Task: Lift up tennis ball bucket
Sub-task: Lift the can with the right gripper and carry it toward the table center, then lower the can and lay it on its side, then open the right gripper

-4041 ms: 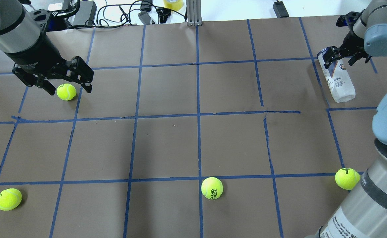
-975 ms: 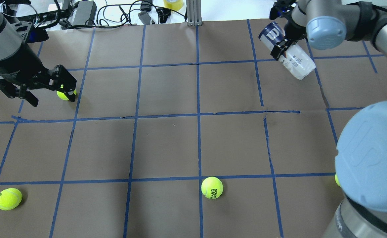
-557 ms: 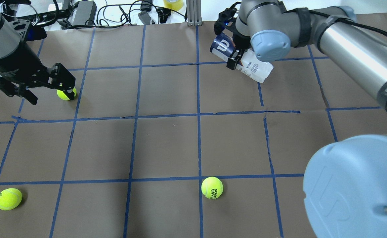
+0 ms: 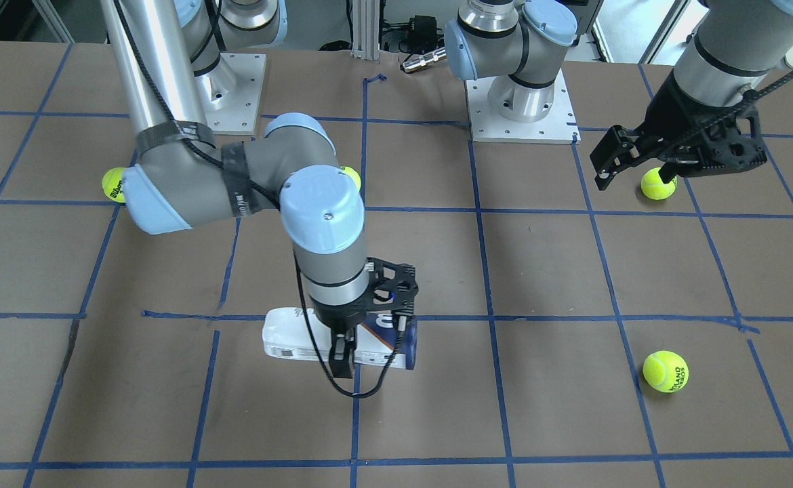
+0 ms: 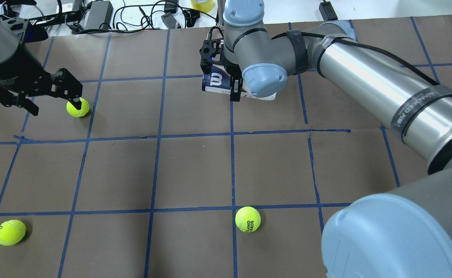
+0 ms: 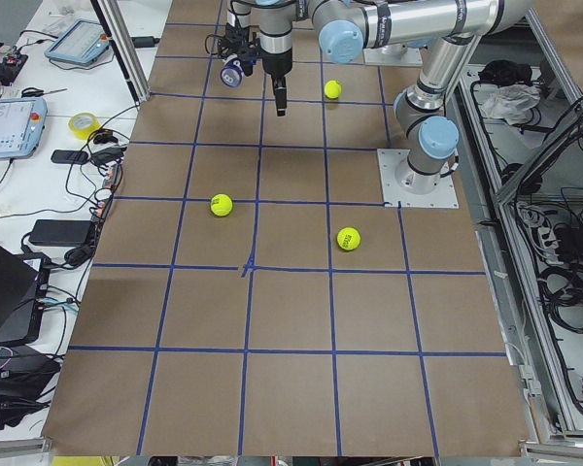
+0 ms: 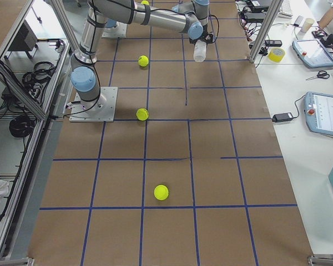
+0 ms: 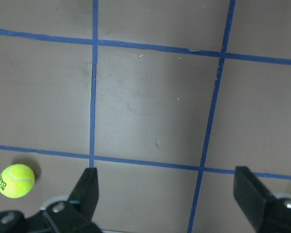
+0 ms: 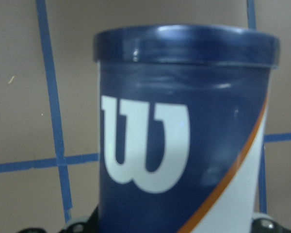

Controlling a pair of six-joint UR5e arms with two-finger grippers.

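The tennis ball bucket (image 5: 215, 80) is a slim can with a white label, a navy end and a white "W". My right gripper (image 5: 222, 77) is shut on it near the navy end and holds it roughly level above the middle back of the table. It also shows in the front view (image 4: 288, 341) and fills the right wrist view (image 9: 184, 145). My left gripper (image 5: 55, 107) is open and empty at the far left. A yellow-green tennis ball (image 5: 77, 109) lies just outside one of its fingers (image 8: 85, 191).
Loose tennis balls lie at the front middle (image 5: 248, 219) and front left (image 5: 10, 232); another lies near the right arm's base (image 4: 113, 184). Cables and power bricks (image 5: 98, 13) lie beyond the table's back edge. The right arm stretches across the table's right half.
My right arm has carried the can off the table at the far right and swung it left to the middle back. My left gripper has shifted slightly left beside its ball.
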